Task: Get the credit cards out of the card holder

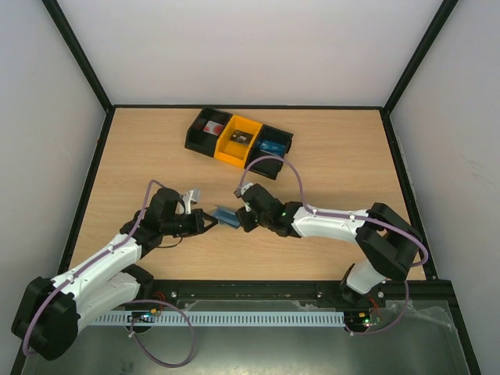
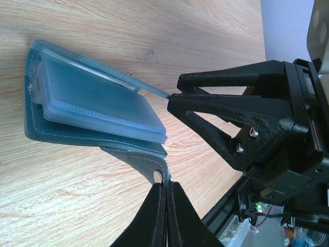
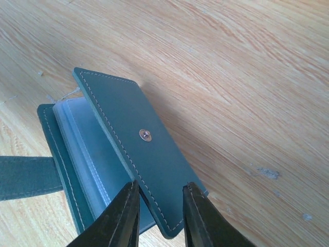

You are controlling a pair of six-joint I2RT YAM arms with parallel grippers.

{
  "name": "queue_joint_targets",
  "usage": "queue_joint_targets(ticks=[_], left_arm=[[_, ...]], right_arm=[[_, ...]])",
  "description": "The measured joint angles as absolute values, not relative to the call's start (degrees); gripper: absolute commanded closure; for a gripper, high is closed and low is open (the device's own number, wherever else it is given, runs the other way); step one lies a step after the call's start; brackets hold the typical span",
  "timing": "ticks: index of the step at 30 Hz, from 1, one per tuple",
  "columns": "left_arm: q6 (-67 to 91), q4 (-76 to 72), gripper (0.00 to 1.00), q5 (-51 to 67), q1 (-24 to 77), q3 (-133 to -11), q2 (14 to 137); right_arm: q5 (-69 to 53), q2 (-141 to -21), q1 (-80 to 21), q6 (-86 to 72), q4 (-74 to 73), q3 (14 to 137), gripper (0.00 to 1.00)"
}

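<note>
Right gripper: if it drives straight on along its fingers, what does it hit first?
The card holder. Its snap-button cover flap lies right between the fingertips of the right gripper, so there is almost no free travel. I can't tell whether the fingers are touching it yet.

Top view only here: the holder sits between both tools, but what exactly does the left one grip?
Observer: The left tool is shut on the strap tab of the holder.
Operator: And the right?
Observer: The right tool is closing on the front cover at its free edge, and the cover stands apart from the inner stack.
Operator: Any cards showing?
Observer: Only a stack of clear sleeves; no card sticks out that I can see.
</note>
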State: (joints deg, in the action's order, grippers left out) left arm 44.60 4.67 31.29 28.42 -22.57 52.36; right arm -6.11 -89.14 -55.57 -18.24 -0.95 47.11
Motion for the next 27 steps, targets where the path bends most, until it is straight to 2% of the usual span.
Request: queue_joint_targets(ticks=[6,15,24,27], left_arm=[[44.66,4.67,0.98,31.31,28.42,-22.55,51.37],[44.56,5.56,0.98,31.27,28.40,-22.41,50.72],[43.05,10.72,0.98,27.53,27.66,-22.33,49.65],[42.96,12.01,0.89,25.80,27.57,-22.33,49.67]], right_arm=[[-3.66,-89.17,-55.57,-18.20,-0.95,47.77,0.80],[-1.58,-92.36,-55.57,-17.85,-0.10,49.80,0.98],[0.05,-92.79,-55.57,-21.06,-0.16,50.04,0.98],[0.78,-93.10,-55.55,-23.92,-0.30,49.41,0.98]])
